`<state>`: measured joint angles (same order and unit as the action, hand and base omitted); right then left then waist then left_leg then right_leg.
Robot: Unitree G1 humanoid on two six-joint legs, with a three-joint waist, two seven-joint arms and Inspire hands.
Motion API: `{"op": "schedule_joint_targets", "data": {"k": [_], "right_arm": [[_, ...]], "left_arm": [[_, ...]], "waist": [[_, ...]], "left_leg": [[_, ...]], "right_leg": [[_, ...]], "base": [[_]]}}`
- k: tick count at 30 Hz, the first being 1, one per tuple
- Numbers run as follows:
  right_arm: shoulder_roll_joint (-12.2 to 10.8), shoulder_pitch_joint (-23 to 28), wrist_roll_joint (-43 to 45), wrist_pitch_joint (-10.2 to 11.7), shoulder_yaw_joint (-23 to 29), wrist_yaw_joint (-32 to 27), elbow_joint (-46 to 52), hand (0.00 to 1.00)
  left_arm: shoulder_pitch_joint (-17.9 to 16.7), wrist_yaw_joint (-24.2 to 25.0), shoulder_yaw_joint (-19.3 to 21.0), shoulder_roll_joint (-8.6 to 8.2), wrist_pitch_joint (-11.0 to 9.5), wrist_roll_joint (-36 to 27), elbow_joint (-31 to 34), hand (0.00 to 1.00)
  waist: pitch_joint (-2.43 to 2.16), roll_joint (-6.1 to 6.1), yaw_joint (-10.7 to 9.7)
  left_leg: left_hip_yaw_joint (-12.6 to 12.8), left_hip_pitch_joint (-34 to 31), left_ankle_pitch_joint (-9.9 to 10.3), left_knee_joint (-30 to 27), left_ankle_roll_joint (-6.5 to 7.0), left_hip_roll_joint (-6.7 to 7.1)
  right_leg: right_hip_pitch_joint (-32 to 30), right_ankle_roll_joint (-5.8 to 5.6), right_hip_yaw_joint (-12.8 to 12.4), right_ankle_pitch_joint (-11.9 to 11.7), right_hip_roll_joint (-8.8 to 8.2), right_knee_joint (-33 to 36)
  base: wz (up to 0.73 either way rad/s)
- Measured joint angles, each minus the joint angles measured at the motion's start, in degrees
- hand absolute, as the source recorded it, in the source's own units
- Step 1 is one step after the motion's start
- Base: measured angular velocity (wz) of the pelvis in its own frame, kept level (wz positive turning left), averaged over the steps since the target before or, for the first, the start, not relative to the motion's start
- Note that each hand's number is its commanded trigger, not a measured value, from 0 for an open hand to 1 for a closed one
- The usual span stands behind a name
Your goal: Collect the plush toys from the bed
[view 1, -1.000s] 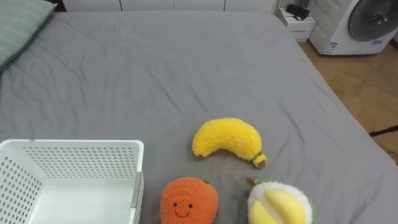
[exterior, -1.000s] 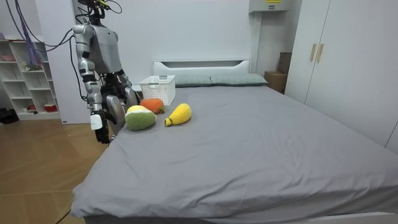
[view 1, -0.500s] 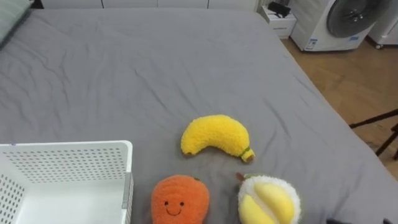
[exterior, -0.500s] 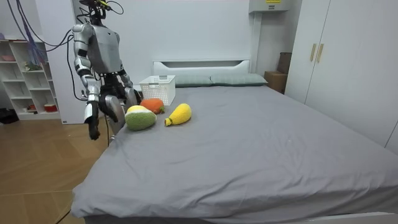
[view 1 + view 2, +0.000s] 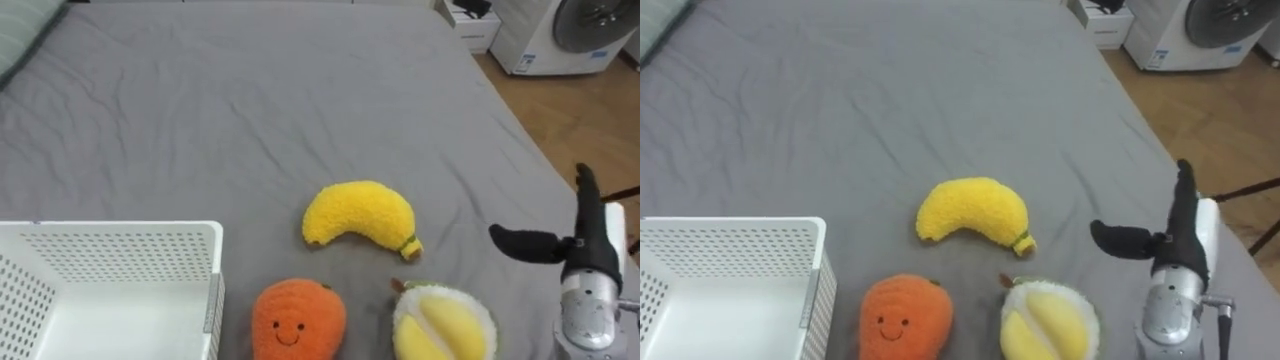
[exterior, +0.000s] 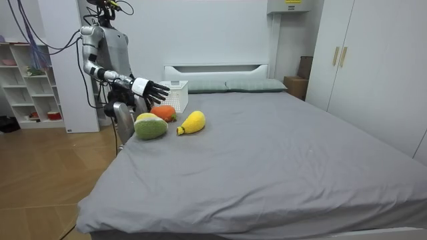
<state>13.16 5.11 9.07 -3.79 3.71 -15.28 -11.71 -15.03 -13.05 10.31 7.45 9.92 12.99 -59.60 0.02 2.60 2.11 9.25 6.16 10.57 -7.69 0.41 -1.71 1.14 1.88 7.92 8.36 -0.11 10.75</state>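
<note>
- So, our right hand (image 5: 590, 248) hovers just beside the durian plush (image 5: 443, 322), fingers straight, holding nothing.
- We'd lower over it, wrap fully, then lift toward the basket (image 5: 120, 230).

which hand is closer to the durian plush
Right. The right hand is raised, open, just right of the durian plush, not touching; the left hand isn't reaching toward it.

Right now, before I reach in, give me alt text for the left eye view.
The robot's open right hand hovers, empty, right of three plush toys on a grey bed: a banana, an orange and a durian. A white basket sits at lower left, with nothing seen inside.
</note>
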Motion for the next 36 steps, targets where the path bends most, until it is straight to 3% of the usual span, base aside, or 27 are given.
{"op": "schedule_joint_targets", "data": {"k": [5, 11, 16, 19, 23, 28, 29, 30, 31, 32, 33, 36], "right_arm": [[0.13, 0.03, 1.14, -0.25, -3.13, 5.16, -1.57, 0.00], [0.22, 0.08, 5.05, -2.94, -6.83, 13.75, -6.88, 0.00], [0.21, 0.13, 7.29, -6.31, -7.01, 19.55, -10.78, 0.00], [0.20, 0.03, 10.11, -6.69, -6.96, 22.50, -13.17, 0.00], [0.22, 0.04, 13.89, -8.83, -6.90, 25.99, -15.66, 0.00], [0.25, 0.00, 17.49, -9.02, -6.83, 28.71, -18.33, 0.00], [0.25, -0.15, 18.94, -9.36, -6.83, 29.36, -18.84, 0.07], [0.25, -0.23, 19.55, -9.58, -6.83, 29.65, -18.98, 0.07], [0.27, -0.41, 20.61, -9.97, -6.83, 30.46, -19.03, 0.63], [0.29, -0.67, 21.17, -10.05, -6.82, 31.05, -19.20, 0.90], [0.29, -0.79, 21.44, -10.04, -6.82, 31.20, -19.32, 1.00], [0.29, -1.35, 23.14, -10.06, -6.82, 31.74, -19.64, 1.00]], "left_arm": [[-0.72, 0.03, -0.47, 0.01, -0.08, 0.12, 1.22, 0.00], [-0.63, 0.20, -0.43, 0.01, 0.15, 0.24, 1.82, 0.00], [0.49, 0.42, -0.34, 0.04, 1.61, 0.36, 1.82, 0.00], [0.95, 1.03, -0.31, 0.14, 2.38, 0.28, 2.31, 0.00], [0.92, 1.20, -0.33, 0.12, 3.75, 0.26, 3.46, 0.00], [0.86, 1.34, -0.32, 0.12, 4.19, 0.36, 4.45, 0.00], [0.87, 1.37, -0.32, 0.12, 4.31, 0.36, 4.70, 0.00], [0.87, 1.40, -0.33, 0.12, 4.37, 0.36, 4.84, 0.00], [0.86, 1.43, -0.32, 0.12, 4.56, 0.35, 5.09, 0.00], [0.86, 1.45, -0.33, 0.12, 4.79, 0.35, 5.34, 0.00], [0.85, 1.46, -0.33, 0.12, 4.84, 0.35, 5.46, 0.00], [0.82, 1.46, -0.33, 0.11, 4.89, 0.35, 5.69, 0.00]], "waist": [[0.05, 0.10, 0.61], [-0.14, 0.74, 1.80], [-0.02, 1.46, 2.42], [-0.16, 1.93, 2.43], [-0.19, 2.41, 2.43], [-0.17, 2.56, 2.80], [-0.18, 2.58, 2.89], [-0.18, 2.58, 2.93], [-0.17, 2.59, 2.94], [-0.17, 2.59, 2.94], [-0.17, 2.60, 2.94], [-0.16, 2.65, 2.96]], "left_leg": [[-0.21, 0.28, 0.00, 0.04, 0.00, 0.03], [-0.58, 0.53, 0.00, -0.01, 0.00, 0.05], [-1.60, 0.39, -0.04, -0.08, 0.06, 0.33], [-1.87, 0.39, -0.05, -0.06, 0.09, 0.39], [-2.26, 0.40, -0.06, -0.07, 0.11, 0.42], [-2.74, 0.32, -0.06, -0.11, 0.11, 0.47], [-2.82, 0.27, -0.06, -0.11, 0.11, 0.48], [-2.88, 0.23, -0.06, -0.10, 0.11, 0.49], [-2.98, 0.14, -0.06, -0.09, 0.11, 0.50], [-3.02, 0.08, -0.06, -0.08, 0.11, 0.51], [-3.06, 0.07, -0.06, -0.07, 0.11, 0.52], [-3.22, -0.06, -0.06, -0.05, 0.11, 0.53]], "right_leg": [[0.99, 0.00, 0.25, 0.00, -0.01, -0.02], [1.09, -0.01, 0.48, 0.01, -0.04, -0.14], [1.13, -0.05, 1.61, 0.10, -0.45, -0.13], [1.31, -0.07, 2.09, 0.16, -0.60, -0.16], [1.83, -0.08, 2.55, 0.17, -0.66, -0.29], [1.88, -0.09, 3.12, 0.17, -0.73, -0.90], [1.87, -0.10, 3.19, 0.18, -0.73, -0.95], [1.86, -0.11, 3.23, 0.18, -0.73, -0.97], [1.83, -0.11, 3.27, 0.19, -0.73, -1.01], [1.81, -0.11, 3.31, 0.19, -0.73, -1.02], [1.82, -0.11, 3.34, 0.19, -0.73, -1.02], [1.82, -0.12, 3.46, 0.19, -0.72, -1.01]], "base": [[0.02], [0.03], [0.06], [0.06], [0.06], [0.05], [0.00], [0.04], [0.03], [0.03], [0.03], [0.02]]}}
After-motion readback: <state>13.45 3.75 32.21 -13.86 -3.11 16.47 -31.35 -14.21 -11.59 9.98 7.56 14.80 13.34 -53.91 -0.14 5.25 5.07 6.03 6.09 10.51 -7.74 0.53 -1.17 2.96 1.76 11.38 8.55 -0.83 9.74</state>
